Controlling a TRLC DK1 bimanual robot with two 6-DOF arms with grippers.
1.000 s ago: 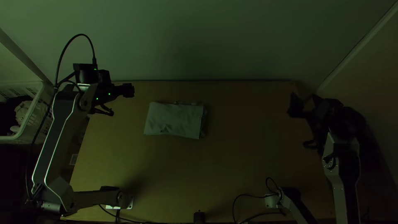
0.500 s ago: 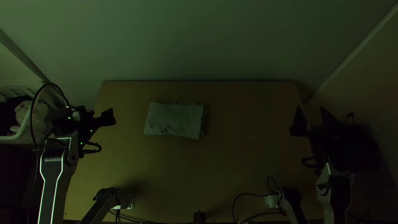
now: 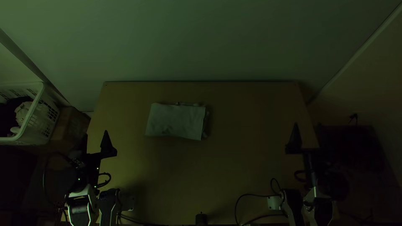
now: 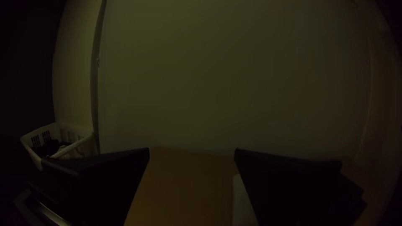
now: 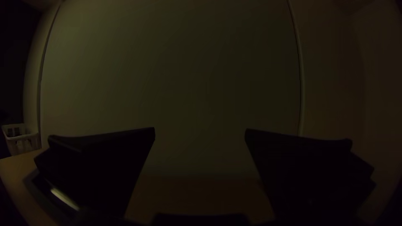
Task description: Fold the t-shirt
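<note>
With the folding apparently finished, parking well is calling for keeping the left tool [image 4: 191, 149] and right tool [image 5: 200, 129] from brushing the folded t-shirt [image 3: 176, 121]. Both are gaping empty near opposite side edges of the tabletop [image 3: 243, 167]; the t-shirt is lying toward its far edge, nearer the left tool.

1 wht basket [image 3: 38, 127] w/ cloth [image 3: 23, 112], L of tbl [image 3: 247, 163] | brn box [image 3: 63, 122] beside
</note>
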